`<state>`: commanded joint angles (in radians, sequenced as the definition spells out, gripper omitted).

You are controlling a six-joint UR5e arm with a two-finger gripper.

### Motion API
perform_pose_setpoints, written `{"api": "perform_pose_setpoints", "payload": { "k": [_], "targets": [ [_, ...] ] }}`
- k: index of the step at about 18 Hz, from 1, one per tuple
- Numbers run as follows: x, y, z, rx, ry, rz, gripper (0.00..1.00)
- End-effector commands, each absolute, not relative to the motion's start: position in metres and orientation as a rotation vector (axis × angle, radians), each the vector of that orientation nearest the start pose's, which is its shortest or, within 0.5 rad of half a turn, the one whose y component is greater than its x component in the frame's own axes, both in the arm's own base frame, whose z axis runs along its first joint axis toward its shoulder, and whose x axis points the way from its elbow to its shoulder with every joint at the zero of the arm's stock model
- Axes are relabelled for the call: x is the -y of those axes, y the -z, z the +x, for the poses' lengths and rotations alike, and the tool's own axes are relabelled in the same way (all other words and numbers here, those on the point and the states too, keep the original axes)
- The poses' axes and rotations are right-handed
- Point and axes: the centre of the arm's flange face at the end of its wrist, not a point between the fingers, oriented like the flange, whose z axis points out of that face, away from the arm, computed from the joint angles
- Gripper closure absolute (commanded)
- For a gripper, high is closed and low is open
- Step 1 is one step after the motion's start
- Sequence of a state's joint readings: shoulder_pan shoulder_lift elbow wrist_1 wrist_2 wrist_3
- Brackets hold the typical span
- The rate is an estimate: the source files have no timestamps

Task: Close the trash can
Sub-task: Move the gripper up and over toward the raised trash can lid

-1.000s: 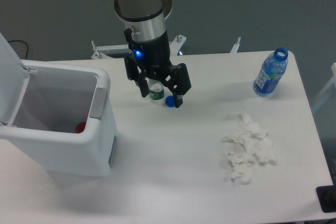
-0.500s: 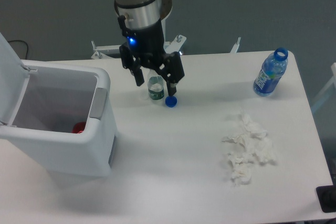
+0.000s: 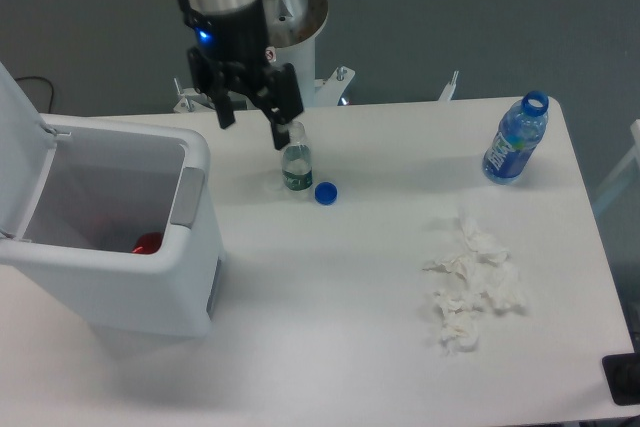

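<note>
The trash can (image 3: 150, 277) is a big white boxy bin at the left of the table. Its lid (image 3: 20, 152) stands up and back at the far left, so the bin is open, with a red item (image 3: 147, 243) at the bottom. A grey latch strip (image 3: 187, 197) runs along its right rim. My gripper (image 3: 252, 132) hangs open and empty above the table behind the bin's right rear corner, fingers pointing down. It touches nothing.
A small clear bottle (image 3: 296, 166) stands just right of the gripper, with a blue cap (image 3: 325, 192) lying beside it. A blue water bottle (image 3: 515, 139) stands at the far right. Crumpled white tissues (image 3: 472, 284) lie at the right front.
The gripper has risen and moved left and back, from over the small bottle and blue cap toward the bin's rear corner. The lid has not moved.
</note>
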<state>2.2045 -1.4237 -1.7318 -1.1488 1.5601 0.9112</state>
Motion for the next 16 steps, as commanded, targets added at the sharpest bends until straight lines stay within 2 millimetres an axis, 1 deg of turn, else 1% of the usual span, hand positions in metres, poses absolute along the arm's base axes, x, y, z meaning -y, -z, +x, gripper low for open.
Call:
{"api": "perform_pose_setpoints", "payload": {
  "k": [3, 6, 7, 9, 10, 12, 13, 16],
  "targets": [
    [-0.442, -0.536, -0.139, -0.439, -0.358, -2.784, 0.0],
    [-0.434, -0.546, -0.114, -0.447, -0.266, -2.762, 0.0],
    [-0.433, -0.549, -0.11, -0.419, -0.237, -2.747, 0.0],
    [-0.436, -0.553, -0.096, -0.338, -0.161, -2.715, 0.0],
    [-0.438, -0.56, -0.092, -0.279, -0.136, -2.692, 0.0],
    [-0.441, -0.568, -0.079, -0.282, -0.105, -2.664, 0.0],
    [-0.442, -0.571, -0.076, -0.292, -0.094, -2.651, 0.0],
    [-0.447, -0.581, -0.058, -0.343, -0.022, -2.597, 0.0]
  ]
}}
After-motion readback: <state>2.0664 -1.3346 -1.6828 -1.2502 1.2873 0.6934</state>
